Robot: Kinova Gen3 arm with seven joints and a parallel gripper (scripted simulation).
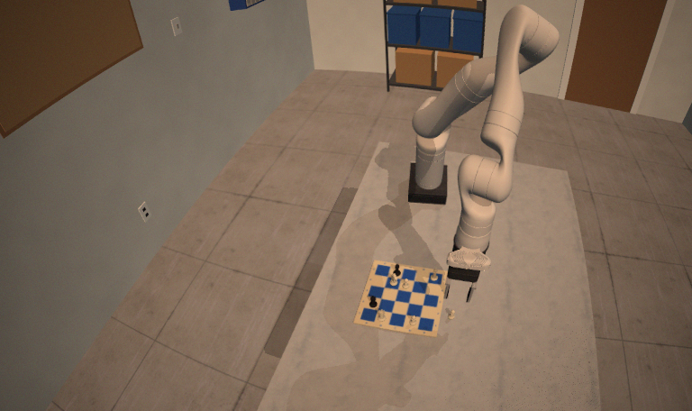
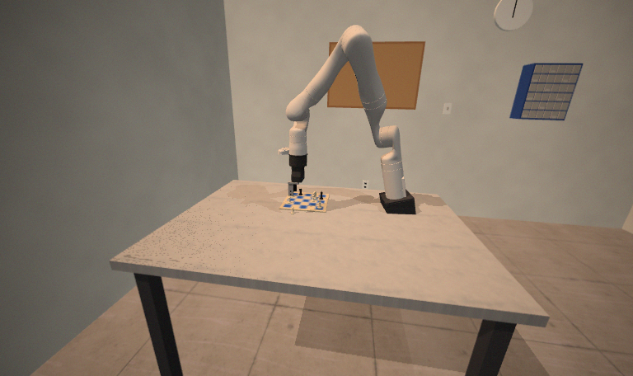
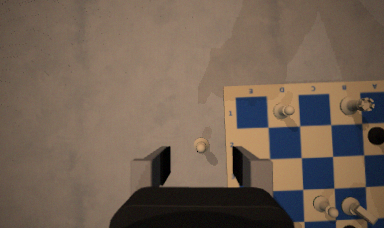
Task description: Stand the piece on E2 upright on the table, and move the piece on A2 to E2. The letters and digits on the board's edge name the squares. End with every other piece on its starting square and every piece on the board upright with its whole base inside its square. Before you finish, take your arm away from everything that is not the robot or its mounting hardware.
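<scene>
A small white pawn (image 3: 201, 146) stands upright on the table just off the board's E side, level with row 2; it also shows in the top view (image 1: 450, 313). My gripper (image 3: 201, 159) is open and empty, raised above the pawn, with a finger on each side and not touching it; it also shows in the top view (image 1: 458, 293). Square E2 (image 3: 251, 143) of the blue-and-tan board (image 1: 402, 298) is bare. A black piece (image 3: 376, 135) (image 1: 373, 301) stands upright on A2, at the board's far side from my gripper.
White pieces stand on D1 (image 3: 282, 109) and B1 (image 3: 350, 105). More white pieces (image 3: 322, 204) and a black piece (image 1: 396, 269) stand in the rows toward the arm's base (image 1: 427, 188). The board's E edge lies right under my right finger.
</scene>
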